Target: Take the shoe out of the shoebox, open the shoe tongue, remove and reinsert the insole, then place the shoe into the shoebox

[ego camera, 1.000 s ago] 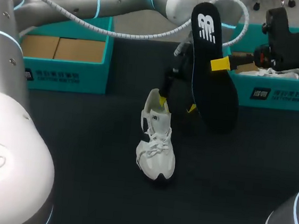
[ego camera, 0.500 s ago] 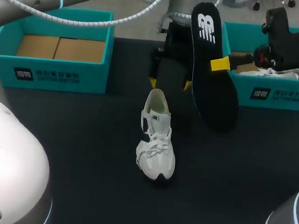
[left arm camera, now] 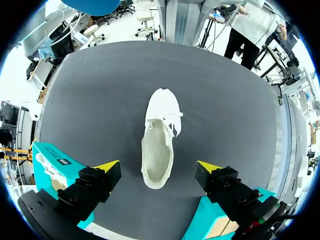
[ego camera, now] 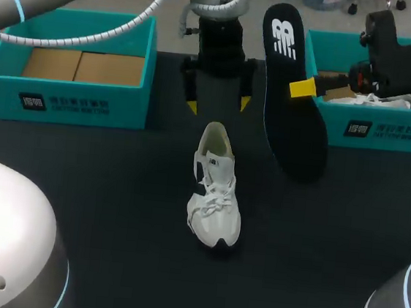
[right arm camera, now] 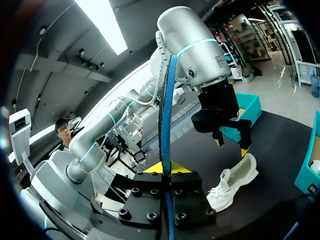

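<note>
White shoe (ego camera: 215,199) upright on the desk (ego camera: 111,210); black insole (ego camera: 292,134) raised on edge near its heel; open teal left shoebox (ego camera: 71,103) and right shoebox (ego camera: 384,132) behind.

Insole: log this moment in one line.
insole: out of shoe, upright | right end effector: shut on insole | left end effector: open, above shoe | shoe: on table

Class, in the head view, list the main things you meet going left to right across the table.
left shoebox → shoe → insole → right shoebox
</note>
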Robot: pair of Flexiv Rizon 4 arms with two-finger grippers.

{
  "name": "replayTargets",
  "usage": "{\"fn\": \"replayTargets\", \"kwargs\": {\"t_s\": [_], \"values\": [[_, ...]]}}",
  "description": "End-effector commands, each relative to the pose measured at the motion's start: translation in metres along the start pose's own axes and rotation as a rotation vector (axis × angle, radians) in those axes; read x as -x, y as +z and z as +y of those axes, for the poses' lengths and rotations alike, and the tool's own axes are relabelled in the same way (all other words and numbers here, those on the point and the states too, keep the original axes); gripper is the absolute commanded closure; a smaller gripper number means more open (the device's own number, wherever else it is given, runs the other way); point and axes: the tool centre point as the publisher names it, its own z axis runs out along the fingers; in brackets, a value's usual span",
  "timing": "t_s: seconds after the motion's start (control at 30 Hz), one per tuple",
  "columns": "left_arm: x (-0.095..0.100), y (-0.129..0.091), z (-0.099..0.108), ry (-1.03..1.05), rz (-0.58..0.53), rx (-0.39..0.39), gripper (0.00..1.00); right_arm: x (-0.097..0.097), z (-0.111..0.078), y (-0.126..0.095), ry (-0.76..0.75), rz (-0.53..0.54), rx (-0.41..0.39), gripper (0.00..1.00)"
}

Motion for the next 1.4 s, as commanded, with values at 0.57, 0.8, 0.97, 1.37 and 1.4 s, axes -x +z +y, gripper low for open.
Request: {"fn": "replayTargets", "kwargs": {"t_s": [0.57, 0.8, 0.97, 1.37, 1.4], "values": [[0.002, -0.065, 0.017, -0.066, -0.713, -0.002, 0.0, 0.033, 0.03, -0.009, 0.25, 0.059, 0.013, 1.0], [0.013, -0.09, 0.016, -0.05, -0.856, 0.023, 0.0, 0.064, 0.059, -0.021, 0.373, 0.033, 0.016, 1.0], [0.02, -0.106, 0.01, -0.026, -0.981, 0.045, 0.0, 0.091, 0.076, -0.026, 0.484, 0.007, 0.12, 1.0], [0.025, -0.144, -0.001, 0.084, -1.146, 0.031, 0.0, 0.113, 0.088, -0.028, 0.564, 0.008, 0.178, 1.0], [0.026, -0.147, -0.002, 0.095, -1.152, 0.023, 0.0, 0.113, 0.088, -0.028, 0.564, 0.008, 0.178, 1.0]]}}
